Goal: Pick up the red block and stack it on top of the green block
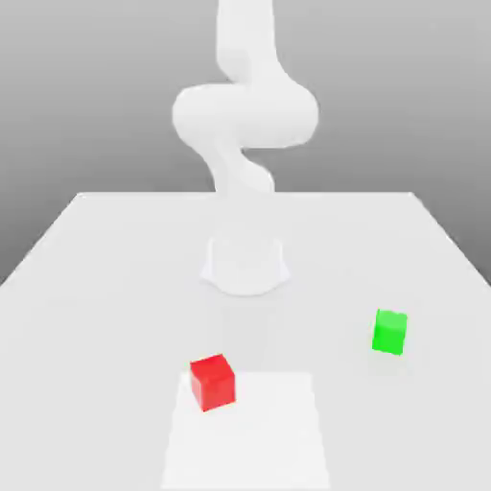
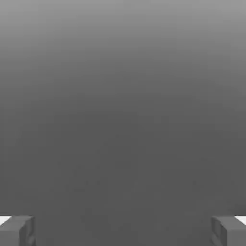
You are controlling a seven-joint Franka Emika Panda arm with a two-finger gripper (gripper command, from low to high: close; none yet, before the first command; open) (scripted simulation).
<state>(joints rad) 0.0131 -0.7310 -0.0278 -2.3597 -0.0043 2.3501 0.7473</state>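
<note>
Two cubes sit on the white bench (image 1: 86, 259), both apart from the arm (image 1: 245, 115). Red block (image 1: 212, 381): resting flat on the bench in front of the arm's base, toward the exterior view's left, at the edge of a brighter white patch (image 1: 259, 432). Green block (image 1: 389, 331): resting on the bench toward the exterior view's right, well apart from the red one, nothing stacked on it. Tool (image 2: 123, 230): hand view shows its two grey fingertips (image 2: 17, 230) spread wide at opposite edges, jaws fully parted, nothing between them. Neither cube is near or touching the tool; plain grey surface lies between the fingertips.
</note>
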